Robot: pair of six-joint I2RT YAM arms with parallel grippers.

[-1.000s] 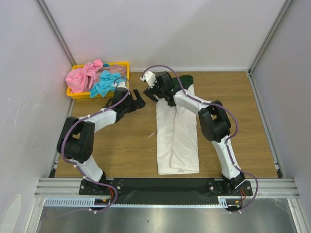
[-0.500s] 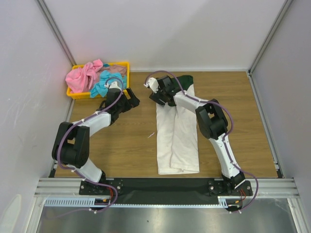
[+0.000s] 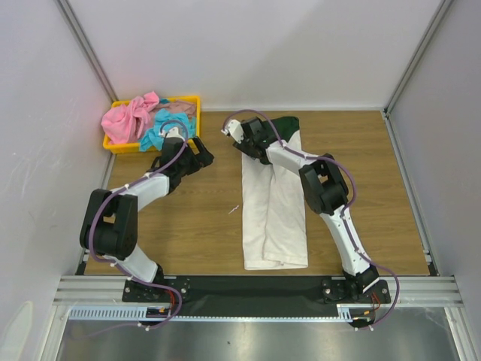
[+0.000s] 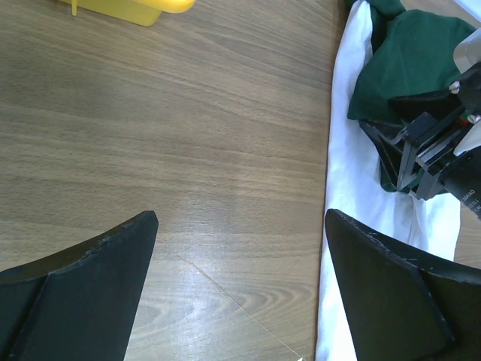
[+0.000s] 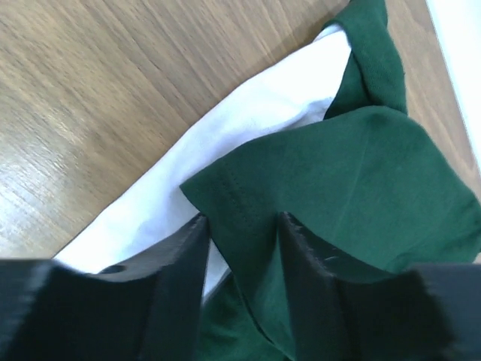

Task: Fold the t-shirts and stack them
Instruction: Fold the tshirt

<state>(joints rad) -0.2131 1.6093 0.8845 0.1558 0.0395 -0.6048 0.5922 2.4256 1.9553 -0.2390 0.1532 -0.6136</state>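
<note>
A white t-shirt [image 3: 274, 210] with dark green sleeves [image 3: 287, 124] lies folded lengthwise on the wooden table, right of centre. My right gripper [image 3: 254, 148] is down on its far left corner. In the right wrist view [image 5: 243, 219] the jaws stand partly open with a corner of the green sleeve [image 5: 353, 165] between the fingers. My left gripper [image 3: 201, 150] hovers wide open over bare wood, left of the shirt, holding nothing [image 4: 242, 218]. Its view shows the shirt's white edge [image 4: 353, 173] and the right gripper [image 4: 428, 150]. Pink [image 3: 128, 116] and turquoise [image 3: 161, 131] t-shirts lie crumpled in the tray.
A yellow plastic tray [image 3: 192, 99] stands at the table's far left corner, its corner also in the left wrist view [image 4: 135, 7]. White walls close in the table on three sides. A small white scrap [image 3: 234, 210] lies on the wood left of the shirt.
My right gripper has come down onto the shirt's far left corner and its jaws have narrowed around the green sleeve. My left gripper has drawn back to the left, towards the tray.
</note>
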